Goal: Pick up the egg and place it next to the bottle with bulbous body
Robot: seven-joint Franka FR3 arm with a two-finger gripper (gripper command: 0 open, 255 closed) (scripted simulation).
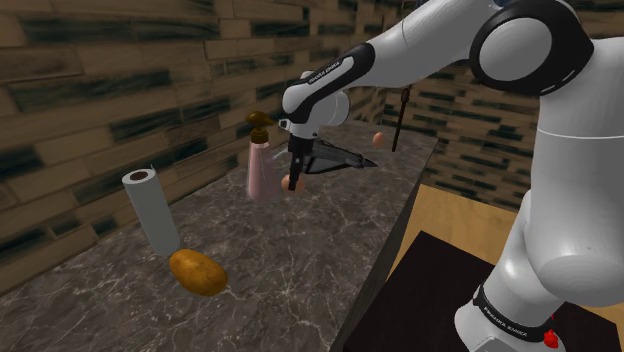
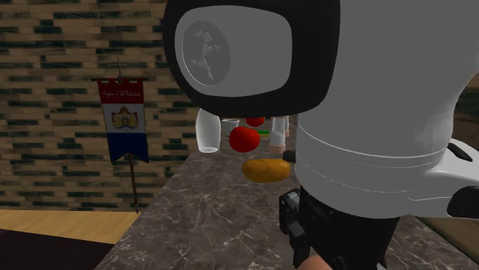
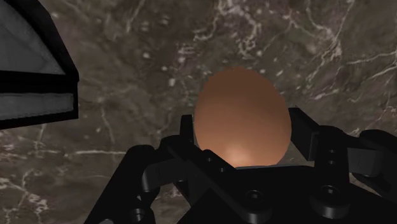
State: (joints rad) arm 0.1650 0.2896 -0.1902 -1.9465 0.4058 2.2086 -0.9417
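White arm (image 1: 450, 50), smooth glossy shells, dark joints, reaches from the shoulder view's lower right up and to the left.

Wall (image 1: 100, 90): rough tan courses streaked dark.

Counter (image 1: 280, 270): dark brown polished stone with thin white veins, marble by the look of it. Straight front edge.

Stand (image 1: 420, 300): flat black box on a pale wood-grain floor.

Banner (image 2: 123, 119) in the second exterior view: red, white and blue bands, crest in the middle, hung on a thin pole against the wall.

Paper towel roll (image 1: 152, 212): pale grey cylinder, upright, hollow core showing on top.

Wedge-shaped object (image 1: 335, 160): black-framed with grey panels, low and angular, on the counter just behind the gripper. Contents cannot be made out.

Bottle (image 1: 262, 165): pink, swollen lower body narrowing to a neck, brown cap, upright. Contents not visible.

Potato (image 1: 197, 271): golden-brown, lumpy oval, lying near the base of the roll.

Gripper (image 1: 297, 178): matt black, pointing down, clamped on the egg (image 1: 291, 183). In the wrist view the fingers (image 3: 304, 135) press either flank of the egg (image 3: 242, 118), which is smooth, orange-brown and blunt-ended.

Egg sits just beside the bottle's lower body, on the side toward the wedge. Touching the counter or not: cannot tell.
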